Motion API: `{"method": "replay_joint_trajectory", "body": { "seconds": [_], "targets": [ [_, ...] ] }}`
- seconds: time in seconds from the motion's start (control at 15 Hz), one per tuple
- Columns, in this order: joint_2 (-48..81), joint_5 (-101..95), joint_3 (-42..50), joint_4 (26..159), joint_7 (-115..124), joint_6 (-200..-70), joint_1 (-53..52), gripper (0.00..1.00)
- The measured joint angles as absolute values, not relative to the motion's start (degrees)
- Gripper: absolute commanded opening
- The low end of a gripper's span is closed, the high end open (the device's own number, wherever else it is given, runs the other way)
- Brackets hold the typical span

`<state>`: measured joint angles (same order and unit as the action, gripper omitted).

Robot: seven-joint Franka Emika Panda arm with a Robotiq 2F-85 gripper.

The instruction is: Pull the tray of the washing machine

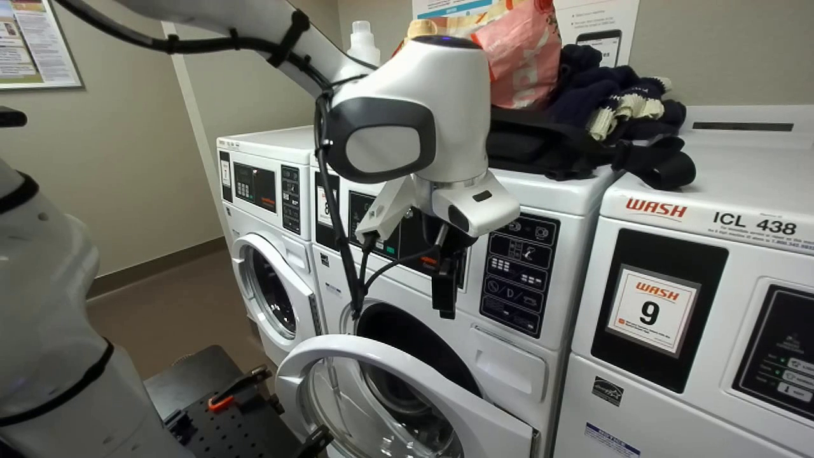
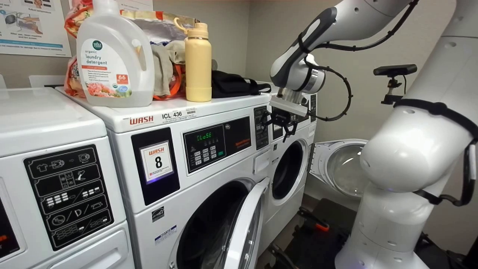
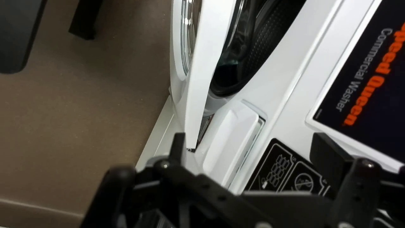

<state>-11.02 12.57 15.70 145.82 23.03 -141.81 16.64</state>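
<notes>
The washing machine is white, with its round door open, and shows in both exterior views (image 1: 563,191) (image 2: 209,177) and the wrist view (image 3: 284,72). Its tray shows as a flat white front (image 1: 509,366) (image 2: 261,161) (image 3: 232,139) beside the black button panel. The wrist view shows a thin gap along the tray's edge; its inner compartments are hidden. My gripper (image 1: 446,305) is apart from the machine's front, above the tray's height. It also shows in an exterior view (image 2: 275,130). In the wrist view my gripper (image 3: 249,136) is open and empty, fingers spread with the tray seen between them.
The open door (image 1: 346,346) swings out below the tray. A detergent bottle (image 2: 112,63), a yellow bottle (image 2: 198,67), a bag (image 1: 524,57) and dark clothes (image 1: 585,83) lie on top. Machine 9 (image 1: 661,413) stands alongside. A black platform with clamps (image 1: 229,420) is near the base.
</notes>
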Motion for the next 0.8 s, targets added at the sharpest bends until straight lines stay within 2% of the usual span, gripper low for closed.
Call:
{"method": "replay_joint_trajectory", "body": {
  "seconds": [0.47,0.8],
  "targets": [
    [-8.08,13.31,15.50,150.05,37.76,-155.45,18.37,1.00],
    [-4.05,18.68,15.31,150.35,38.87,-160.43,17.40,1.00]
  ]
}}
